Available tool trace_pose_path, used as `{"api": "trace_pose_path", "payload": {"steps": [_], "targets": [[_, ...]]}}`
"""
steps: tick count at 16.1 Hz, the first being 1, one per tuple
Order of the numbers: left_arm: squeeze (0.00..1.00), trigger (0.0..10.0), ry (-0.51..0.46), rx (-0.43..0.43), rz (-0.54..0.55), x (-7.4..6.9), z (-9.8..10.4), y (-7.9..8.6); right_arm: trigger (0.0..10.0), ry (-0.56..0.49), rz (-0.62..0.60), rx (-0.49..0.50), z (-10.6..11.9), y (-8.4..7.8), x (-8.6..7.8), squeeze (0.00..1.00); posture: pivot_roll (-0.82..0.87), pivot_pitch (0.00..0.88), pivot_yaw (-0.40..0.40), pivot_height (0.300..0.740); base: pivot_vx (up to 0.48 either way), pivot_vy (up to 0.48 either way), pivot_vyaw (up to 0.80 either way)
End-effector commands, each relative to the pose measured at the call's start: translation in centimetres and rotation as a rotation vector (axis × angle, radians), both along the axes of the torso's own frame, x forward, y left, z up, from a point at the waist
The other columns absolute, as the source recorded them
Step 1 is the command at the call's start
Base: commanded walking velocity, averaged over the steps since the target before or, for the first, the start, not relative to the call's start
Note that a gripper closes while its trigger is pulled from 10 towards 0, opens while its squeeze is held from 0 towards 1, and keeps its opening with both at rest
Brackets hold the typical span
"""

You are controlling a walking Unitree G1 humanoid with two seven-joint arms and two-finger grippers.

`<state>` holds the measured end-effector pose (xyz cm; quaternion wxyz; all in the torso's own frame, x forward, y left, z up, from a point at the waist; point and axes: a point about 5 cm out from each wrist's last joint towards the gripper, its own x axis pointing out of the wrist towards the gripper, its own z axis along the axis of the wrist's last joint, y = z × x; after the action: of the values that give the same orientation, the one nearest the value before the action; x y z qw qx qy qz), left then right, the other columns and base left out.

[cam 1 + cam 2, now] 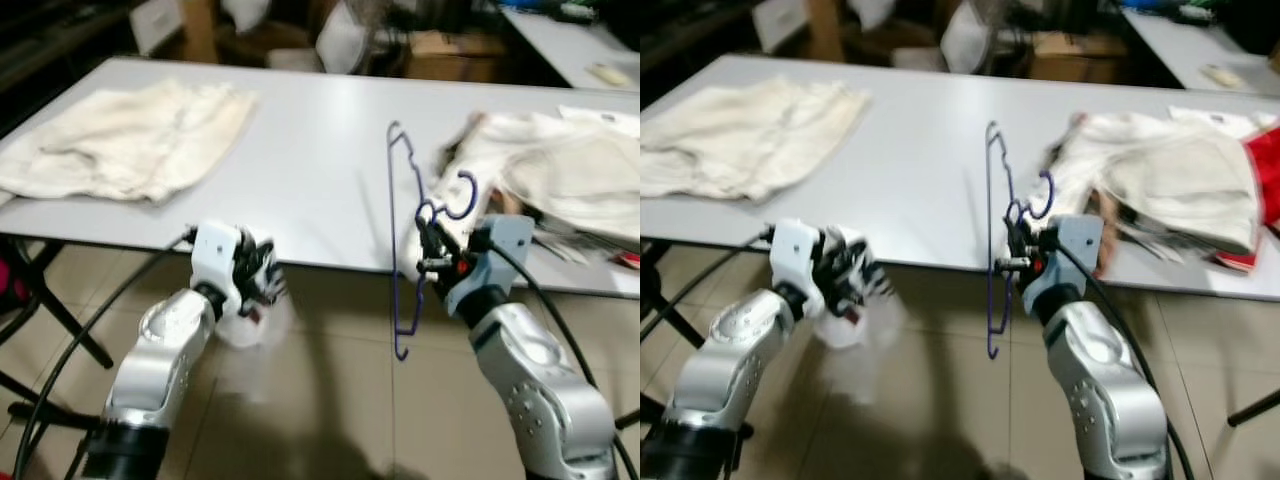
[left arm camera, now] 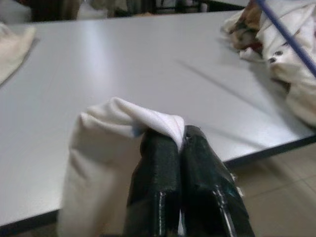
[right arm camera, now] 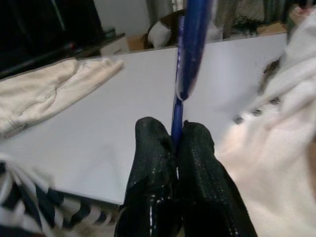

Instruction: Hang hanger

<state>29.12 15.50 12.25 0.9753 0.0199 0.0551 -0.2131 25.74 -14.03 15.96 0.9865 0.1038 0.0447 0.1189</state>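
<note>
Clamping hanger upright, right claw raised.

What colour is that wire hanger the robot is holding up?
Blue. The hanger shows best in the right wrist view, pinched in the right tool.

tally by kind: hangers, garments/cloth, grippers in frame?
Hangers: 1, the blue hanger, clamped in the right gripper.
Garments or cloth: 3, the cream garment on the table's left, the white clothes pile on its right (pieces in it cannot be separated), and the white cloth pinched by the left gripper.
Grippers: 2.
Total: 6.
</note>
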Motion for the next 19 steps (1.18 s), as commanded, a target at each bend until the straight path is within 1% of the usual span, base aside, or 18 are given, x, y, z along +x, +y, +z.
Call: {"api": "trace_pose_path", "payload": {"steps": [1, 2, 4, 5, 7, 8, 10, 11, 13, 14, 15, 16, 17, 18, 19], "targets": [[0.0, 10.0, -0.025, 0.003, 0.008, 0.1, 0.6, 0.4, 10.0, -0.004, 0.033, 0.005, 0.4, 0.4, -0.1, 0.0, -0.09, 0.0, 0.047, 0.74, 0.0, 0.0, 0.0], [0.0, 10.0, -0.027, 0.006, 0.011, 0.2, 0.7, 0.5, 10.0, -0.005, 0.049, 0.007, 0.5, 0.6, -0.1, 0.0, -0.09, 0.0, 0.046, 0.74, 0.0, 0.0, 0.0], [0.0, 10.0, -0.049, -0.02, 0.035, 0.7, 1.4, 1.1, 10.0, -0.052, 0.082, -0.088, 1.2, 1.0, 0.1, 0.0, -0.09, 0.0, 0.046, 0.74, 0.0, 0.0, 0.0], [0.0, 10.0, -0.066, -0.033, 0.043, 1.0, 2.0, 1.6, 10.0, -0.078, 0.127, -0.098, 1.7, 1.3, 0.1, 0.0, -0.09, 0.0, 0.045, 0.74, 0.0, 0.0, 0.0], [0.0, 10.0, -0.095, -0.065, 0.03, 1.4, 3.5, 2.0, 10.0, -0.116, 0.22, -0.066, 2.8, 1.3, -0.1, 0.0, -0.09, 0.0, 0.044, 0.74, 0.0, 0.0, 0.0], [0.0, 10.0, -0.107, -0.072, -0.006, 1.7, 4.4, 1.7, 10.0, -0.119, 0.283, -0.066, 3.2, 1.1, -0.3, 0.0, -0.09, 0.0, 0.046, 0.74, 0.0, 0.0, 0.0], [0.0, 10.0, -0.116, -0.077, -0.029, 2.2, 5.1, 1.3, 10.0, -0.13, 0.329, -0.079, 3.7, 0.6, -0.4, 0.0, -0.09, 0.0, 0.046, 0.74, 0.12, 0.0, -0.66], [0.0, 10.0, -0.128, -0.067, -0.029, 2.7, 5.7, 1.3, 10.0, -0.151, 0.361, -0.094, 4.2, 0.1, -0.5, 0.0, -0.09, 0.0, 0.044, 0.74, 0.255, 0.0, -0.8], [0.0, 10.0, -0.139, -0.061, -0.027, 3.4, 6.4, 1.6, 10.0, -0.18, 0.422, -0.092, 4.9, -0.3, -1.0, 0.0, -0.09, 0.0, 0.043, 0.74, 0.262, 0.0, -0.66], [0.0, 10.0, -0.158, -0.062, -0.023, 4.4, 7.7, 2.0, 10.0, -0.209, 0.5, -0.105, 5.6, -0.7, -1.8, 0.0, -0.09, 0.0, 0.043, 0.74, 0.274, 0.0, 0.0], [0.0, 10.0, -0.166, -0.067, -0.021, 5.0, 8.4, 2.1, 10.0, -0.213, 0.541, -0.115, 5.8, -1.0, -2.2, 0.0, -0.09, 0.0, 0.043, 0.74, 0.281, 0.0, 0.0], [0.0, 10.0, -0.171, -0.072, -0.026, 5.3, 8.8, 2.1, 10.0, -0.208, 0.566, -0.122, 5.8, -1.3, -2.5, 0.0, -0.1, 0.0, 0.044, 0.74, 0.277, 0.0, 0.0], [0.0, 10.0, -0.186, -0.046, -0.046, 5.9, 9.4, 1.9, 10.0, -0.168, 0.652, -0.138, 5.7, -1.6, -3.3, 0.0, -0.1, 0.0, 0.042, 0.74, 0.285, 0.0, 0.0], [0.0, 10.0, -0.195, -0.024, -0.033, 6.8, 10.1, 1.9, 10.0, -0.105, 0.751, -0.175, 5.2, -2.0, -4.6, 0.0, -0.1, 0.0, 0.044, 0.74, 0.277, 0.0, 0.0], [0.0, 10.0, -0.202, -0.012, -0.011, 7.3, 10.6, 2.2, 10.0, -0.07, 0.791, -0.188, 4.9, -2.2, -5.2, 0.0, -0.1, 0.0, 0.044, 0.74, 0.281, 0.0, 0.0]]}}
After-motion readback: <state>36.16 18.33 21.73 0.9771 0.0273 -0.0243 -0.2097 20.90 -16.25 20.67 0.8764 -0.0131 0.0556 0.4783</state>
